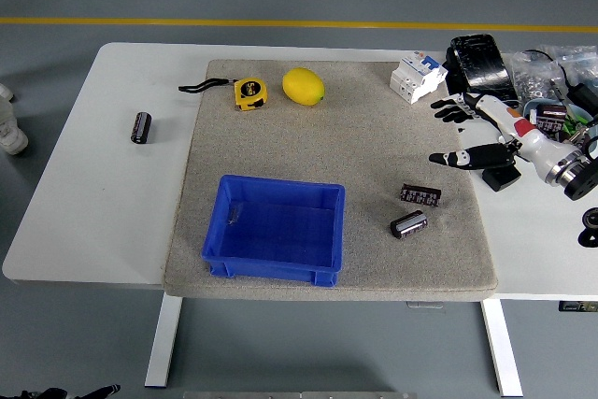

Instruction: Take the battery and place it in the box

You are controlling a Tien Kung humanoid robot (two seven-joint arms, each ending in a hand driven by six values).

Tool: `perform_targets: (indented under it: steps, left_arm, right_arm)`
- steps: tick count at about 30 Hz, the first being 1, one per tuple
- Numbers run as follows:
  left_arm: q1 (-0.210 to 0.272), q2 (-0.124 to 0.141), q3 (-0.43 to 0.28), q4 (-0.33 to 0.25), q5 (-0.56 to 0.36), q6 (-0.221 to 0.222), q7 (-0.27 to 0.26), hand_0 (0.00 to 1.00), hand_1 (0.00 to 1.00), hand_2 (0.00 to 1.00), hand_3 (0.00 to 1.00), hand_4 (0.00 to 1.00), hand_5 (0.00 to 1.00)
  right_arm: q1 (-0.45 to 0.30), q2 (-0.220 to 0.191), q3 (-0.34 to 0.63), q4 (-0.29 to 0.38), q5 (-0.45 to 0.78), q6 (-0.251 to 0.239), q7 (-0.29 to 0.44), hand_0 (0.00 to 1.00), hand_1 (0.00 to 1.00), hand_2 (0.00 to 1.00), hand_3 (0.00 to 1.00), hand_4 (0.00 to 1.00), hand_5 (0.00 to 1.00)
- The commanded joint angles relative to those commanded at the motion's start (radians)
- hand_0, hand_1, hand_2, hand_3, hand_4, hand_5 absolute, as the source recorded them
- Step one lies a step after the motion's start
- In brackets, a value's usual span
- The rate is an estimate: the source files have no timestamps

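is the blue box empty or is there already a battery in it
Empty: the blue box shows only its bare blue floor. Batteries lie outside it, on the mat and the table.

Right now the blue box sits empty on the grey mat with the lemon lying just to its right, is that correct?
Not quite. The blue box is empty on the grey mat, but the lemon lies beyond it, near the mat's far edge beside the tape measure. The head view shows this.
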Motion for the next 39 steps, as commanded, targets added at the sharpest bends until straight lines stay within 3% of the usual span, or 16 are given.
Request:
perform_targets:
  steps: [2, 3, 9, 10, 14, 15, 27, 31, 33, 34, 39]
  left_arm:
    - [0.0, 0.0, 0.001, 0.0, -0.002, 0.001, 0.0, 0.805, 0.85, 0.875, 0.712, 0.775, 0.689]
    - [-0.001, 0.0, 0.002, 0.0, -0.003, 0.001, 0.001, 0.805, 0.847, 0.873, 0.709, 0.774, 0.686]
    - [0.0, 0.002, -0.003, -0.001, 0.001, 0.003, 0.001, 0.805, 0.847, 0.873, 0.709, 0.774, 0.686]
    - [0.0, 0.003, -0.003, -0.001, 0.001, 0.004, 0.001, 0.805, 0.845, 0.868, 0.708, 0.775, 0.686]
    - [0.003, 0.006, -0.005, -0.002, 0.002, 0.005, 0.002, 0.805, 0.845, 0.868, 0.708, 0.775, 0.686]
    - [0.002, 0.006, -0.006, -0.002, 0.003, 0.006, 0.003, 0.805, 0.841, 0.865, 0.707, 0.777, 0.687]
    - [0.003, 0.012, -0.013, -0.006, 0.006, 0.011, 0.01, 0.806, 0.839, 0.864, 0.706, 0.777, 0.686]
    - [0.004, 0.013, -0.022, -0.007, 0.017, 0.01, 0.012, 0.804, 0.837, 0.86, 0.703, 0.776, 0.683]
    - [0.004, 0.014, -0.029, -0.008, 0.026, 0.009, 0.015, 0.804, 0.837, 0.86, 0.703, 0.776, 0.683]
    - [0.004, 0.014, -0.032, -0.008, 0.029, 0.009, 0.016, 0.806, 0.832, 0.857, 0.704, 0.773, 0.676]
    - [0.005, 0.014, -0.034, -0.009, 0.034, 0.008, 0.019, 0.806, 0.832, 0.857, 0.704, 0.773, 0.676]
  right_arm:
    - [0.014, 0.001, -0.015, 0.002, -0.03, 0.011, -0.01, 0.631, 0.636, 0.644, 0.682, 0.998, 0.265]
    - [0.023, 0.003, -0.024, 0.004, -0.051, 0.018, -0.017, 0.485, 0.608, 0.615, 0.686, 0.998, 0.289]
    - [0.064, 0.027, -0.067, 0.02, -0.15, 0.075, -0.091, 0.485, 0.608, 0.615, 0.686, 0.998, 0.289]
    - [0.068, 0.036, -0.068, 0.023, -0.173, 0.086, -0.112, 0.47, 0.582, 0.595, 0.693, 0.998, 0.392]
    - [0.079, 0.064, -0.067, 0.024, -0.226, 0.121, -0.196, 0.47, 0.582, 0.595, 0.693, 0.998, 0.392]
    - [0.085, 0.071, -0.068, 0.023, -0.252, 0.133, -0.226, 0.459, 0.581, 0.591, 0.713, 0.998, 0.517]
    - [0.094, 0.071, -0.091, 0.022, -0.448, 0.204, -0.341, 0.449, 0.591, 0.606, 0.731, 0.998, 0.524]
    - [0.092, 0.073, -0.104, 0.03, -0.471, 0.213, -0.367, 0.428, 0.58, 0.606, 0.725, 0.998, 0.539]
    - [0.092, 0.079, -0.109, 0.029, -0.478, 0.2, -0.38, 0.428, 0.58, 0.606, 0.725, 0.998, 0.539]
    - [0.092, 0.082, -0.111, 0.029, -0.481, 0.194, -0.384, 0.392, 0.528, 0.575, 0.705, 0.998, 0.556]
    - [0.093, 0.09, -0.114, 0.032, -0.491, 0.17, -0.397, 0.392, 0.528, 0.575, 0.705, 0.998, 0.556]
